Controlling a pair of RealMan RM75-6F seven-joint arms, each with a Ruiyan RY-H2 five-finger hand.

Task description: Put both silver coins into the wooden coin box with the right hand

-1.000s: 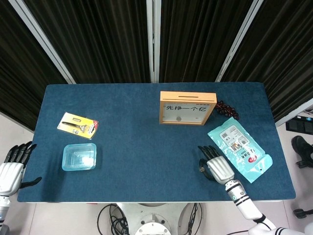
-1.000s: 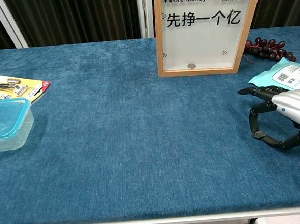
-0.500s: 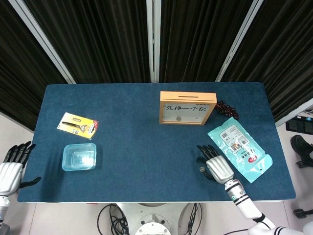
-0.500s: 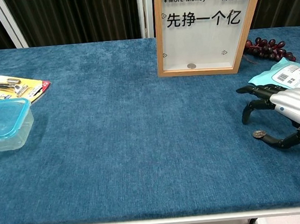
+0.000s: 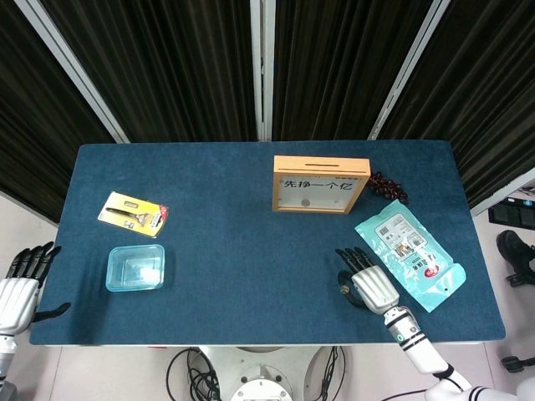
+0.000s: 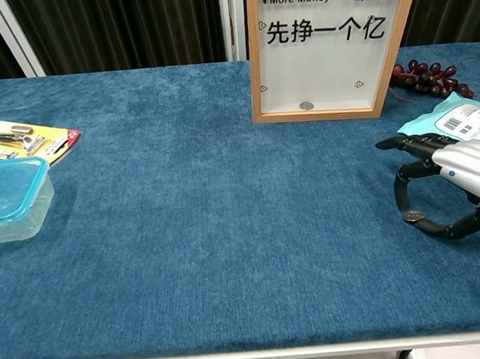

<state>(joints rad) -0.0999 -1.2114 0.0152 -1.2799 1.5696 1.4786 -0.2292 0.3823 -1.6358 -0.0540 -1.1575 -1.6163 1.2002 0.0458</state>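
The right hand (image 6: 456, 179) arches over a silver coin (image 6: 412, 215) lying on the thumb's tip; a fingertip and the thumb flank the coin, but whether they pinch it I cannot tell. Just right of the hand lies a teal packet (image 5: 408, 252). Ahead of it stands the wooden coin box (image 6: 332, 46), with 1 coin (image 6: 306, 105) behind its window and dark beads (image 6: 432, 79) beside it. Far left, off the table edge, the left hand (image 5: 18, 288) holds nothing, fingers apart.

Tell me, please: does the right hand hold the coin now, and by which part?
Cannot tell. The right hand has a finger on the silver coin, which lies on the thumb's tip.
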